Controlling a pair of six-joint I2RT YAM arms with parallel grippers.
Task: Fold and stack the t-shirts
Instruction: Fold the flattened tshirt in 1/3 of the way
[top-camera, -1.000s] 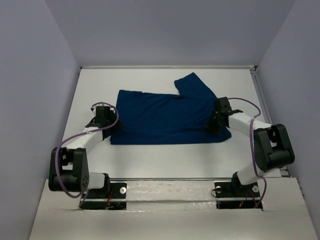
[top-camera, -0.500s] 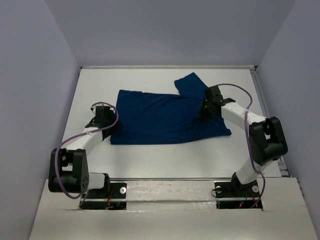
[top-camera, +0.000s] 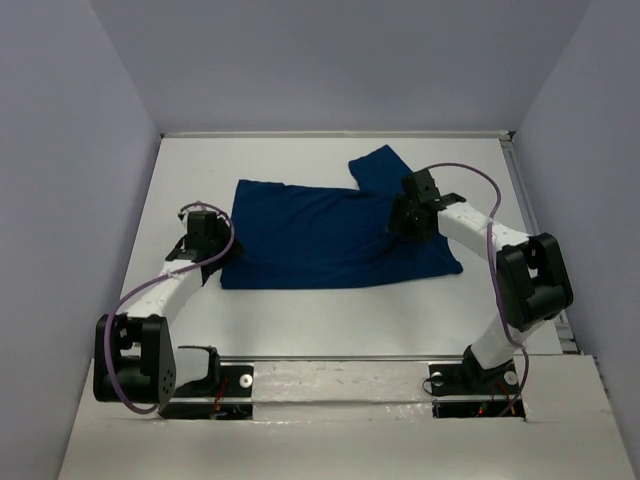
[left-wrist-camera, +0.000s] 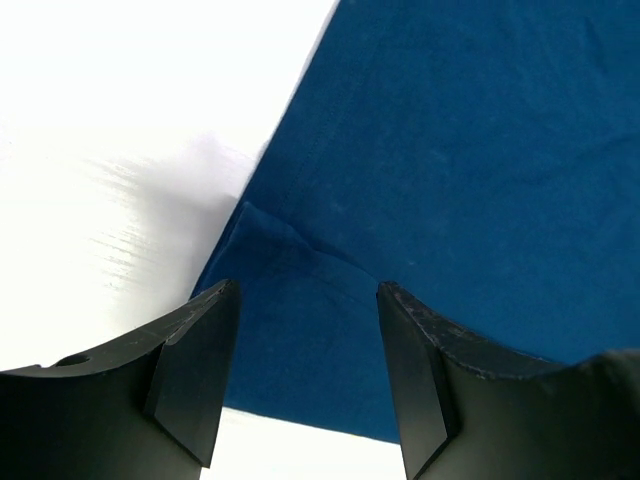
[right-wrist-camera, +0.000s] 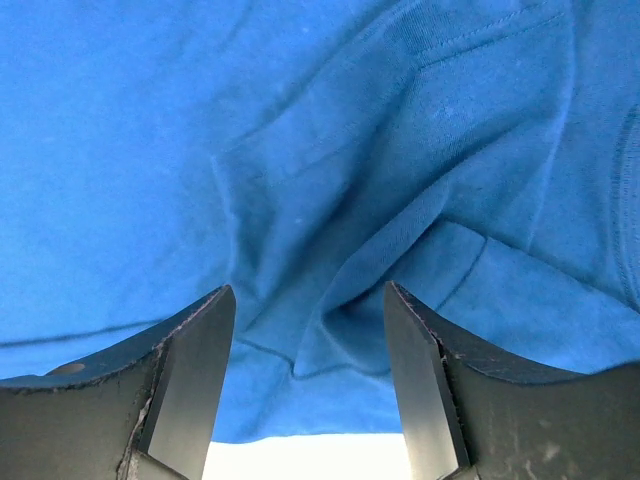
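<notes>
A dark navy t-shirt lies partly folded across the middle of the white table, one sleeve sticking out at the back right. No print shows. My left gripper hovers open over the shirt's left front corner, nothing between its fingers. My right gripper stands open above the shirt's right part, over a rumpled fold of cloth; its fingers are apart and hold nothing.
Grey walls close the table in at the left, back and right. A metal rail runs along the right edge. Bare white tabletop lies in front of the shirt and behind it.
My right gripper carried the shirt's right edge inward to the left and back, then opened and let the cloth go. The left gripper shifted only slightly.
</notes>
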